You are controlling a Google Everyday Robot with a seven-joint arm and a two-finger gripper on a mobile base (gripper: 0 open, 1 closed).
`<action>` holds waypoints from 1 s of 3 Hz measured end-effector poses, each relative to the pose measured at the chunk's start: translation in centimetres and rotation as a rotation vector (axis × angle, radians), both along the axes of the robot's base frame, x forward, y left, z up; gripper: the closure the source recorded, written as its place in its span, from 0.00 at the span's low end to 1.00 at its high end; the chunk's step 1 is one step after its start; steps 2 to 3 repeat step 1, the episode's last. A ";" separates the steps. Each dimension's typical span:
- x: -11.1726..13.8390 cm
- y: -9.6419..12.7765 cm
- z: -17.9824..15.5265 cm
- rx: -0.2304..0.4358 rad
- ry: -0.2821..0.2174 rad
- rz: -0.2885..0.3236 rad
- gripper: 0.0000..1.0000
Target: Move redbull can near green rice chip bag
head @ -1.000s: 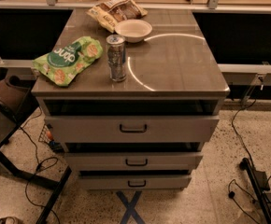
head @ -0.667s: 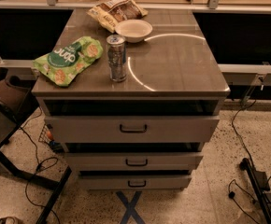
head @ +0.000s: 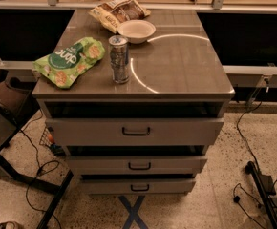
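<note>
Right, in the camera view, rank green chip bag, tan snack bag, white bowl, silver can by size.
1. Crinkled green chip bag
2. Tan-and-brown snack bag, farther back
3. Round white bowl and slim silver can look alike
Claw: out of view.

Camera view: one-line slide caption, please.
Slim silver-grey redbull can stands upright beside crinkled green rice chip bag on grey drawer cabinet; gripper out of view.

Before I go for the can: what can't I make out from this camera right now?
- The gripper: nowhere in the camera view, out of frame, so its position is unknown.
- The redbull can: camera view, markings too blurred to read; its far side faces away.
- The drawers: camera view, insides lost in dark shadow behind their fronts.
- The tan snack bag: camera view, lettering too small to read.
</note>
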State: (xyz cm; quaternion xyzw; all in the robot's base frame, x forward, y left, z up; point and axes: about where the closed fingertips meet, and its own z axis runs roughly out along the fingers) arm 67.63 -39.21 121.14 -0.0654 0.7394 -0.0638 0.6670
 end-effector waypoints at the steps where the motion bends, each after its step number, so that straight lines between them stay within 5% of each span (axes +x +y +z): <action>1: -2.1 -1.7 0.0 -0.023 0.013 0.063 0.00; 3: -2.1 -1.7 0.0 -0.023 0.013 0.063 0.00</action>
